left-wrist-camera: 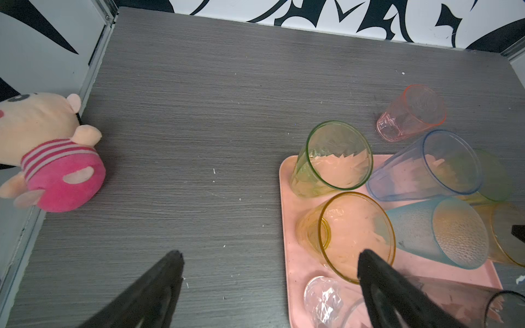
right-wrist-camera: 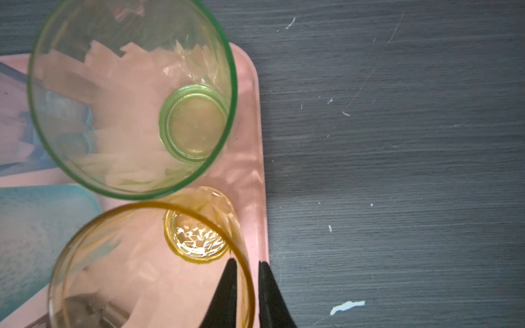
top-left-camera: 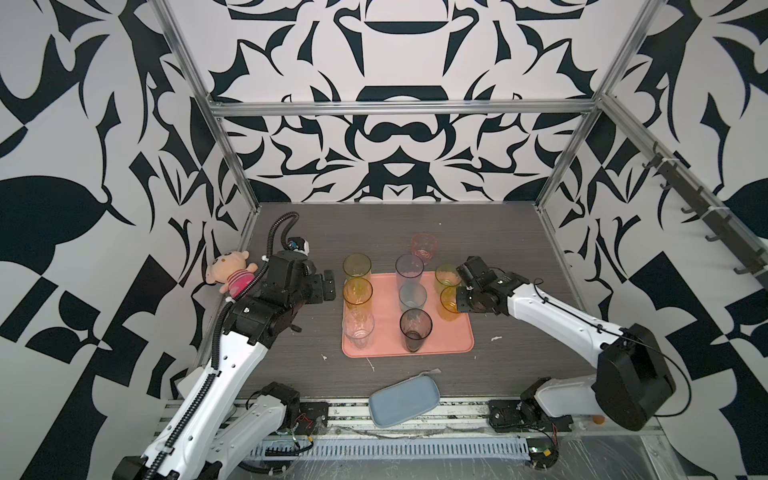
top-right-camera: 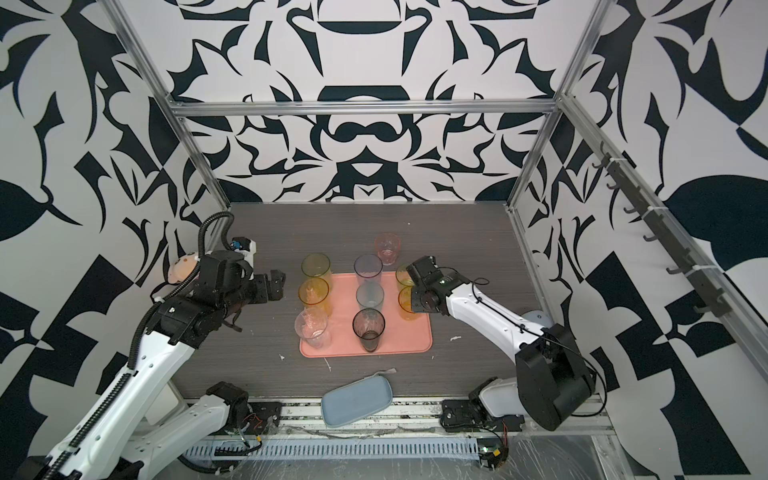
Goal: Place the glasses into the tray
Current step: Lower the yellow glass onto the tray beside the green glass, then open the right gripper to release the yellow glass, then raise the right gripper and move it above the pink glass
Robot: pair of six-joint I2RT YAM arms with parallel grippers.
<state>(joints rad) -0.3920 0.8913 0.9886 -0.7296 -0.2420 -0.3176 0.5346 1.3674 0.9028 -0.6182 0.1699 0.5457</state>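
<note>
The pink tray (top-left-camera: 449,340) lies in the middle of the dark surface (top-left-camera: 374,220), and eight of the nine glasses stand upright on it in three rows. Along its left side are the left green glass (top-left-camera: 356,266) at the far corner, the left amber glass (top-left-camera: 357,293), and the clear glass (top-left-camera: 358,332) nearest the front. Down the middle stand the tall blue glass (top-left-camera: 409,270), the teal glass (top-left-camera: 412,297) and the smoke-grey glass (top-left-camera: 415,330). On the right side the right green glass (right-wrist-camera: 127,99) and the right amber glass (right-wrist-camera: 196,240) stand just beside each other. The pink glass (top-left-camera: 424,247) is off the tray, upright on the surface just beyond its far edge. The right gripper (right-wrist-camera: 246,262) reaches down over the right amber glass, its jaws narrow, one inside the rim and one outside. Whether they press the wall cannot be told. The left gripper (left-wrist-camera: 270,255) hovers beside the tray's left edge with jaws wide and nothing between them. A plush toy (top-left-camera: 230,272) lies against the left wall, and a blue-grey dish (top-left-camera: 403,399) sits at the front edge of the surface.
</note>
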